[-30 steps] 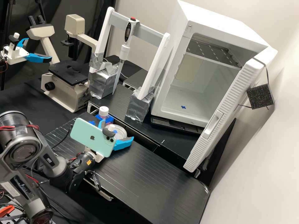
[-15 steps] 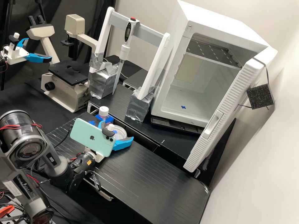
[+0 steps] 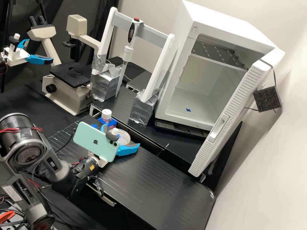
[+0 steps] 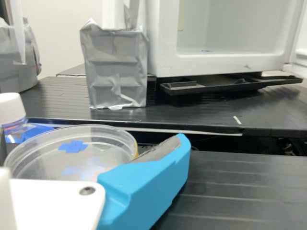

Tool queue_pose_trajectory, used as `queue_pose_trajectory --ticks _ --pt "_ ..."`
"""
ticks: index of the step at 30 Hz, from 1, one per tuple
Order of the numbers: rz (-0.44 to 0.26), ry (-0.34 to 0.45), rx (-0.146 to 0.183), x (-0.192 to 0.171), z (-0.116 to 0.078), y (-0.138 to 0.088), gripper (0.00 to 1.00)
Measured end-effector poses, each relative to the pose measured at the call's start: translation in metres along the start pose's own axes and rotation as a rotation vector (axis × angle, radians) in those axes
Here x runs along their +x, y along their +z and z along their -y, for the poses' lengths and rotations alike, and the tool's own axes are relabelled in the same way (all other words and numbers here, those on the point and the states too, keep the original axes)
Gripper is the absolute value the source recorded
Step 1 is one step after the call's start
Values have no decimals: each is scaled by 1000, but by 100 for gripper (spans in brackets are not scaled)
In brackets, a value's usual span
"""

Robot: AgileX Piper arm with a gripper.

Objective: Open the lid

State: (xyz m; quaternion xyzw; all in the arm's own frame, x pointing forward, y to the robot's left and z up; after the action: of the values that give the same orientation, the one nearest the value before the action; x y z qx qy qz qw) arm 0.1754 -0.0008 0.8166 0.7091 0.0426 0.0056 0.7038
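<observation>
Lid (image 4: pixel 105 158) of the round clear dish (image 3: pixel 126 138) is seen over it, on the table (image 3: pixel 160 188), with blue tape (image 4: pixel 73 146) showing at its middle, perhaps put there as a marker. It lies between the two fingers of the claw (image 3: pixel 122 135), which are set wide apart, presumably so that the rim can be straddled before any squeeze; whether the rim is touched by either pad cannot be told. The claw is held low, likely because so shallow a rim must be met from the side. Just beside the dish, a white-capped bottle (image 3: pixel 106 114) is stood upright. A phone (image 3: pixel 96 142) is carried on the arm behind the claw. Compared with half a second ago, the claw and phone have been shifted slightly toward the high view's right, while the dish and bottle are found where they were.
</observation>
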Motion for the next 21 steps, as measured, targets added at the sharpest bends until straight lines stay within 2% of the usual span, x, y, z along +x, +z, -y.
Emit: queue_pose_trajectory --ticks 8,9,21 --pt "-1 1 6 0 0 0 100" --pt "1 3 6 0 0 0 0" --pt "-1 -2 2 0 0 0 0"
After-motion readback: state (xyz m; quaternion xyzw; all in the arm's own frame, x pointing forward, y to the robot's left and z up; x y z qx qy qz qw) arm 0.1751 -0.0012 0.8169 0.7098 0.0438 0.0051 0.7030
